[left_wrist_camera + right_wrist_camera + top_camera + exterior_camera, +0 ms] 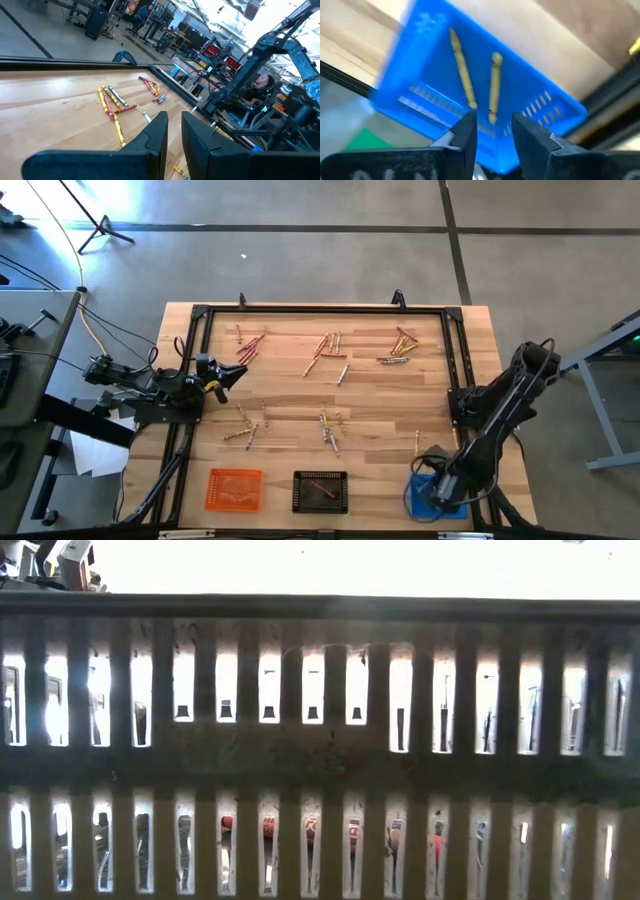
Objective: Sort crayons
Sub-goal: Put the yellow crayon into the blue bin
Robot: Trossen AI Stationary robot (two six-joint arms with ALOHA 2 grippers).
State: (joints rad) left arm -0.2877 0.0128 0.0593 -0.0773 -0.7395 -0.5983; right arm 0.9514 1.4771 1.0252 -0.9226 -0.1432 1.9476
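Two yellow crayons (477,80) in blue tray (420,30), below right gripper (492,127).

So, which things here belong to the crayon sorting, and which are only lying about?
Belong:
- crayons on the table
- two yellow crayons in the blue tray
- orange tray
- black tray
- right gripper, open over the blue tray

Lying about:
- white papers

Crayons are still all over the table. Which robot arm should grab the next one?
Probably the left. Its gripper is nearly closed, empty, and close to the crayons at the table's far left. The right gripper hangs open over the blue tray, where two yellow crayons already lie.
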